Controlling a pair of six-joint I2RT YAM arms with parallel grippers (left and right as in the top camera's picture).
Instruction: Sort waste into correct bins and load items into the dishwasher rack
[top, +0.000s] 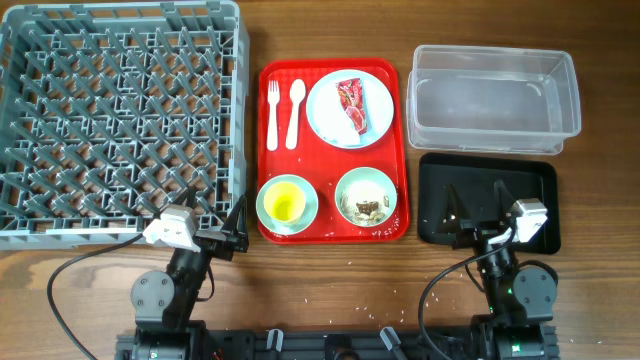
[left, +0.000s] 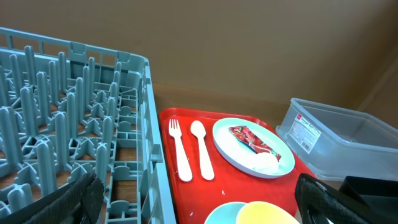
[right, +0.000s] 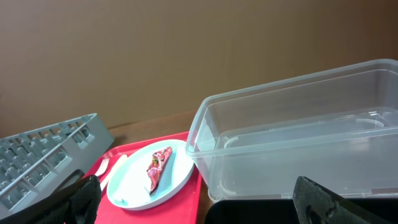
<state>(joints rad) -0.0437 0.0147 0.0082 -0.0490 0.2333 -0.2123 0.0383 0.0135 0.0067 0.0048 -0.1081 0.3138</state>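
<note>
One rack (top: 120, 120), one red tray (top: 330, 160), one plate (top: 325, 112), two bowls (top: 308, 216) (top: 349, 180), one cup (top: 285, 203), one fork (top: 272, 110), one spoon (top: 295, 110), one wrapper (top: 351, 99), one tissue (top: 358, 126), one clear tub (top: 495, 52), one black tray (top: 440, 180).

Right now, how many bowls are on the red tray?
2: one bowl at the tray's near-left corner holding the yellow cup, the other bowl near-right holding food scraps.

The desk (top: 330, 290) is wood with a visible grain, rather matt. The dishwasher rack (top: 243, 110) is grey plastic, dull. The red tray (top: 322, 160) is smooth, glossy plastic. The tub (top: 494, 52) is clear, shiny plastic. The wrapper (top: 352, 105) looks like glossy, crinkled film.
</note>
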